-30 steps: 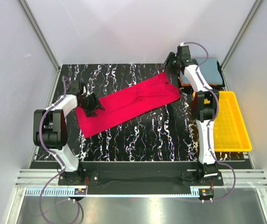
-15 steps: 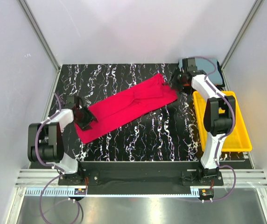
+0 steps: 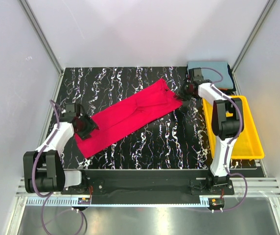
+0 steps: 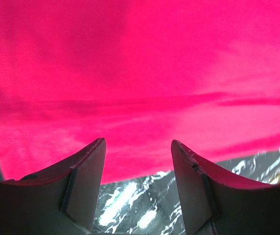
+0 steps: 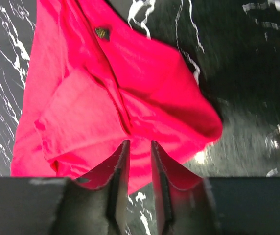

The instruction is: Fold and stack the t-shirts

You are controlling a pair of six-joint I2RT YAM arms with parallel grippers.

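Shifting toward 7 o'clock since earlier, the red shirt [image 3: 130,113] lies unclamped, its 2 o'clock end beneath the right end effector [image 5: 140,143]; the left end effector [image 4: 138,142] is spread apart, which only its wrist view shows.

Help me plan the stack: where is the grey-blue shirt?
In the top view, the grey-blue shirt lies at the far right corner of the table, beyond the yellow tray, near the right end effector.
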